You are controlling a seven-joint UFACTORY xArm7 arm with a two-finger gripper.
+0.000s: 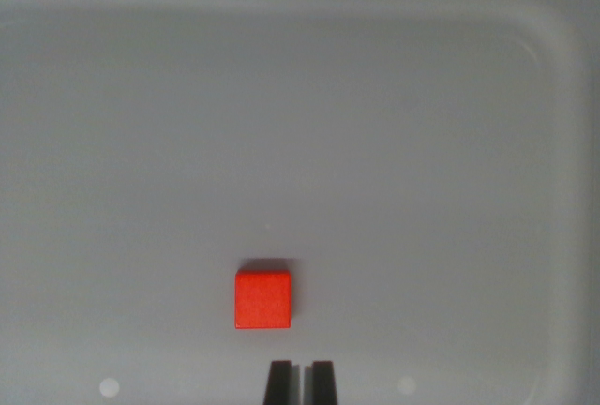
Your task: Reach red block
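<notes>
A small red block [262, 299] lies flat on the grey tray floor, in the lower middle of the wrist view. My gripper [301, 379] shows as two dark fingertips at the bottom edge, just below the block and slightly toward the wrist view's right. The fingertips stand almost together with only a thin slit between them, and nothing is held. A short gap of bare floor separates them from the block.
The grey tray [553, 58] has a raised rounded rim along the top and the wrist view's right side. Two pale round spots [110, 387] mark the floor near the bottom edge.
</notes>
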